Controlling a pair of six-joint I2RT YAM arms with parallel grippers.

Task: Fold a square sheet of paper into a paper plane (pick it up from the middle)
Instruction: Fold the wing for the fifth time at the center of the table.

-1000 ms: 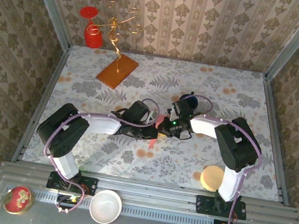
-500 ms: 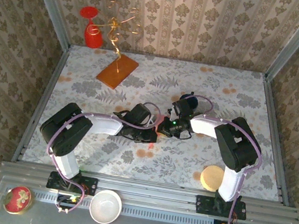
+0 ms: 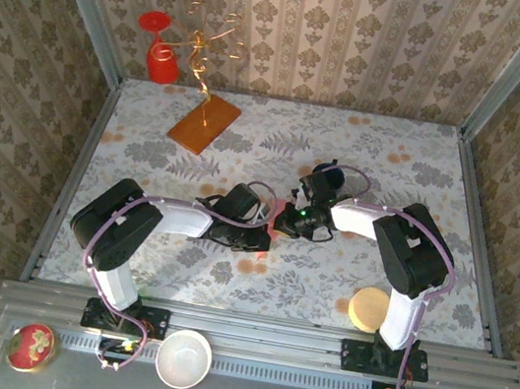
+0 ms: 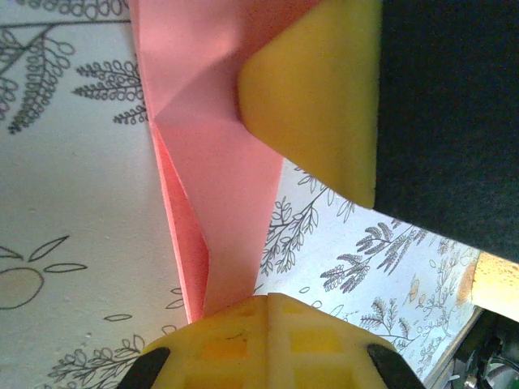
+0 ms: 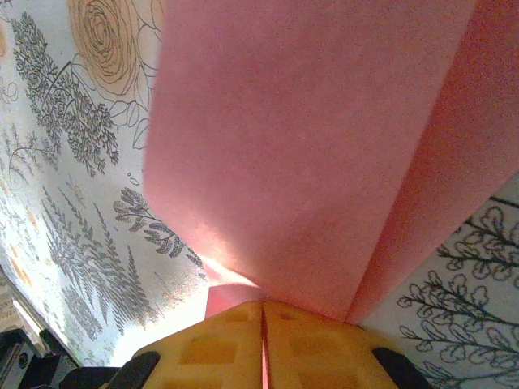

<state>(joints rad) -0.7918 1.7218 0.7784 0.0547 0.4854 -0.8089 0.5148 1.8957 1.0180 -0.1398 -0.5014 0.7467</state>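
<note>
Pink-red and sharply creased, the sheet of paper (image 4: 219, 162) is pinched at the centre of the floral table (image 3: 375, 164). At the bottom of the left wrist view, the left tool (image 4: 268, 324) has its yellow pads pressed together, and the narrow folded end of the sheet passes under the left-hand one, beside the seam. The right tool (image 5: 263, 324) is clamped on the paper: a thin line of pink shows between its pads, and the sheet fans up across the right wrist view. In the left wrist view one finger (image 4: 312, 97) of the right tool lies against the sheet at upper right. From above, the two tools meet just beside each other, with a dark blue round object right behind the right one and tablecloth elsewhere round them. An orange-brown board (image 3: 204, 123) lies well apart at upper left, and a round tan disc (image 3: 369, 308) sits at lower right near the right arm's base. Patterned walls close off the left, far and right edges.
</note>
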